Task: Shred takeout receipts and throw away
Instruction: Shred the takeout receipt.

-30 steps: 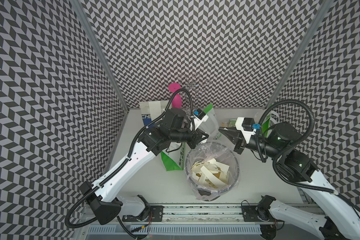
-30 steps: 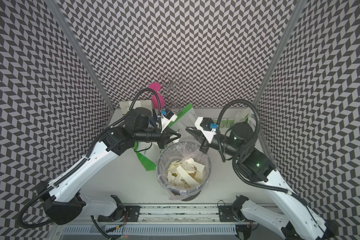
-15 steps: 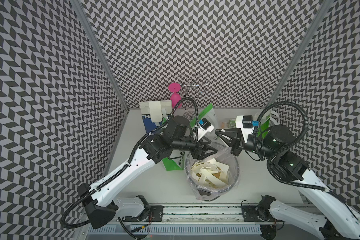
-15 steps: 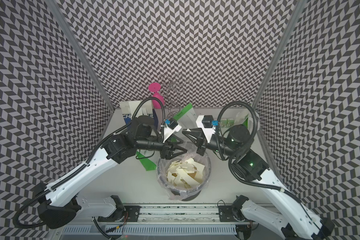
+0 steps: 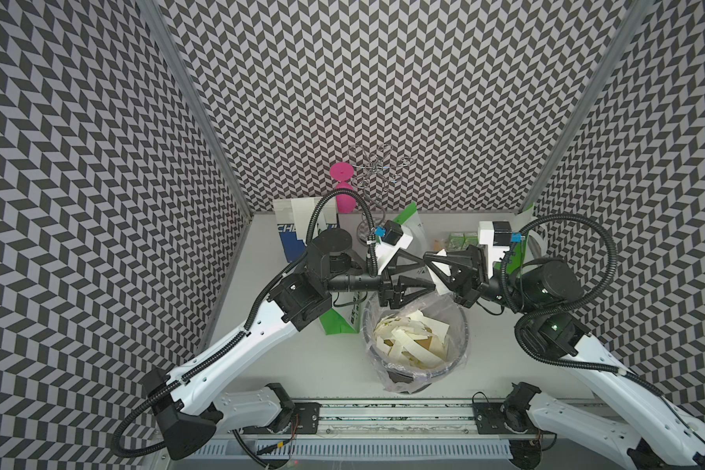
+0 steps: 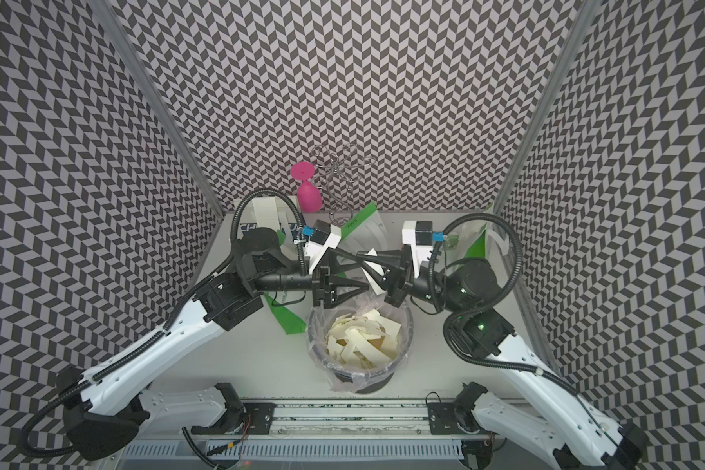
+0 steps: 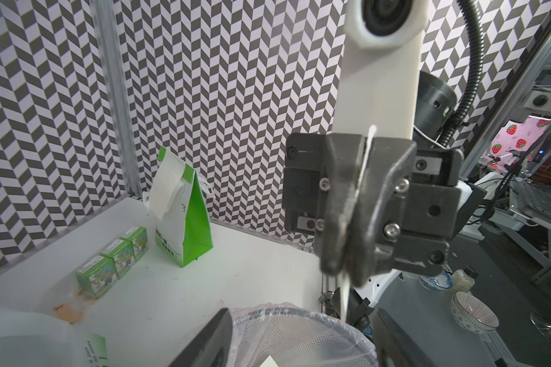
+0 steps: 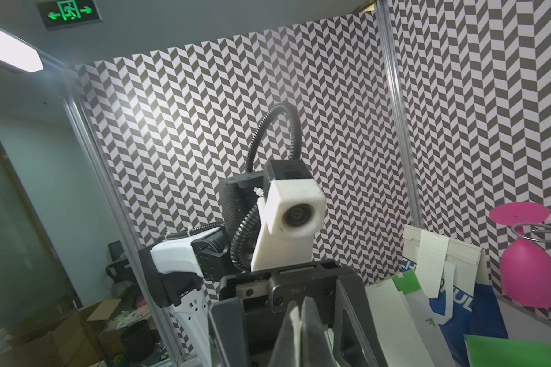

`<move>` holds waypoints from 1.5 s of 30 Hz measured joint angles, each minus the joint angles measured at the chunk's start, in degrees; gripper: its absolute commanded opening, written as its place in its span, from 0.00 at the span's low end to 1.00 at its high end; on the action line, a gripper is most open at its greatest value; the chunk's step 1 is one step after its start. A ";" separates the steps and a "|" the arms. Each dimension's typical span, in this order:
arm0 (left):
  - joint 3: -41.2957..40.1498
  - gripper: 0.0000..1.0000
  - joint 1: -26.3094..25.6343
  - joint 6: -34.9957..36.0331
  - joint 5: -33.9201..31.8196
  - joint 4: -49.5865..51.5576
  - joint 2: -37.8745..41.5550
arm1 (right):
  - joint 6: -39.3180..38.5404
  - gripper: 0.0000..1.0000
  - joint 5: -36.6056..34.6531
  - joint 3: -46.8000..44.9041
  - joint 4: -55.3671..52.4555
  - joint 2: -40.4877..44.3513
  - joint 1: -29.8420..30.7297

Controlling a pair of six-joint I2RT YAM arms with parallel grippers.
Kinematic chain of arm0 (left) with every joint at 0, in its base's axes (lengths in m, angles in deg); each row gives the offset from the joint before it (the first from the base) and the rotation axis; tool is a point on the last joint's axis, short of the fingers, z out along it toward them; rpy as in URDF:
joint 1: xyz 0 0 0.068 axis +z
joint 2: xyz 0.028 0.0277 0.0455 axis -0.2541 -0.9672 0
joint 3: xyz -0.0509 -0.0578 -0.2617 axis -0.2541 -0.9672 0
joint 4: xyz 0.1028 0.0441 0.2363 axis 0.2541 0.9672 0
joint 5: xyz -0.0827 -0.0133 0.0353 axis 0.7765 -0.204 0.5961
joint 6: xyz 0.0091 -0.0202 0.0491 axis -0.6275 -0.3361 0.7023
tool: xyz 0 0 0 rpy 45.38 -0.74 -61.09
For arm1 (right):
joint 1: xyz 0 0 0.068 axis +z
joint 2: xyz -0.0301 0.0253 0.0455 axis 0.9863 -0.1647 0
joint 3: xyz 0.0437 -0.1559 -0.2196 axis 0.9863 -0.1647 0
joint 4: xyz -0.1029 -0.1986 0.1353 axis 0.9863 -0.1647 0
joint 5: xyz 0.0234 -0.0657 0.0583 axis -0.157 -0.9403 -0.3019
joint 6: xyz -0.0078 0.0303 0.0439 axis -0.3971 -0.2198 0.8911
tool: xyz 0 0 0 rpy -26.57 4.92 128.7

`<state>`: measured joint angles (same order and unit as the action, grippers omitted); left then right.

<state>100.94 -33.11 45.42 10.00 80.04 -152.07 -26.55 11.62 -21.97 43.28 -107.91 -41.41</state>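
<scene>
One receipt strip (image 7: 343, 302) hangs at frame centre above the lined bin (image 5: 466, 342), clamped in the closed right pincer (image 5: 429, 257) between the wide-spread left pincer (image 5: 427, 274) jaws; a shallow left bite would likely slip, leaving it untorn.

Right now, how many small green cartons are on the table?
3: one carton next to the upright green-and-white bag, one in the middle of the row, one at the far end. Others may be hidden.
</scene>
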 measured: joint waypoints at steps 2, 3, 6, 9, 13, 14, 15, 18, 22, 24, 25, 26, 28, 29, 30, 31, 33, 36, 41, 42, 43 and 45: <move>0.00 0.62 0.04 -0.63 1.07 -1.53 -0.83 | 1.57 0.00 0.22 -0.57 1.46 -0.02 -0.02; 0.00 0.59 0.13 -1.05 1.75 -2.54 -1.20 | 2.32 0.00 0.37 -0.81 2.12 -0.02 -0.02; 0.02 0.50 0.13 -1.92 3.21 -5.03 -1.62 | 3.89 0.00 0.61 -1.29 3.58 -0.04 -0.02; 0.83 0.36 0.13 -2.29 4.46 -5.84 -2.45 | 4.96 0.00 0.81 -1.53 5.01 -0.09 -0.02; 1.60 0.18 0.13 -2.27 6.03 -6.21 -3.76 | 5.49 0.00 0.81 -2.03 6.25 -0.11 -0.02; 1.62 0.14 0.13 -2.21 6.32 -6.16 -3.93 | 5.51 0.00 0.81 -2.14 6.29 -0.13 -0.02; 1.66 0.09 0.13 -2.19 6.56 -6.14 -4.02 | 5.51 0.00 0.81 -2.25 6.29 -0.15 -0.02; 1.84 0.00 0.22 -2.12 7.37 -6.19 -4.02 | 5.25 0.00 0.59 -2.27 6.19 -0.15 -0.02; 1.88 0.00 0.24 -1.86 7.98 -6.05 -3.98 | 4.09 0.00 -0.13 -2.27 5.64 -0.13 -0.02; 1.88 0.06 0.24 -1.16 8.26 -5.46 -3.69 | 3.41 0.00 -0.76 -2.25 5.01 -0.13 -0.02; 1.88 0.19 0.37 -0.96 8.28 -5.01 -3.43 | 3.13 0.00 -0.98 -2.25 4.68 -0.13 -0.02; 1.88 0.29 0.66 -0.52 8.37 -4.44 -3.13 | 2.84 0.00 -1.16 -2.25 4.33 -0.13 -0.04; 1.86 0.43 1.29 0.15 8.41 -3.39 -2.47 | 2.56 0.00 -1.31 -2.25 4.00 -0.13 -0.04; 1.86 0.50 1.77 0.59 8.39 -2.78 -2.12 | 2.49 0.00 -1.33 -2.25 4.00 -0.15 -0.07; 1.86 0.53 2.43 1.40 8.35 -2.19 -1.79 | 2.51 0.00 -1.33 -2.25 4.00 -0.15 -0.09; 1.86 0.56 2.97 1.73 8.26 -1.70 -1.55 | 2.51 0.00 -1.31 -2.25 4.00 -0.15 -0.15; 1.86 0.59 3.96 2.40 8.28 -1.27 -1.29 | 2.73 0.00 -1.22 -2.25 4.02 -0.17 -0.24; 1.86 0.62 4.50 3.04 8.52 -1.33 -1.46 | 3.82 0.00 -0.63 -2.25 4.74 -0.52 -0.28; 1.86 0.60 4.02 3.28 10.23 -1.95 -2.84 | 6.14 0.00 0.55 -2.25 7.02 -1.97 -0.28; 1.86 0.58 3.85 3.28 10.43 -2.03 -3.10 | 6.49 0.00 0.61 -2.25 7.30 -2.14 -0.28; 1.86 0.55 3.63 3.28 10.54 -2.10 -3.28 | 6.71 0.00 0.72 -2.27 7.54 -2.34 -0.28; 1.86 0.48 3.21 3.30 10.93 -2.43 -3.56 | 7.45 0.00 0.94 -2.27 8.39 -2.67 -0.28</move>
<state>102.80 -29.90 48.72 20.93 77.62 -155.63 -19.09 12.56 -24.25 51.67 -110.57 -41.69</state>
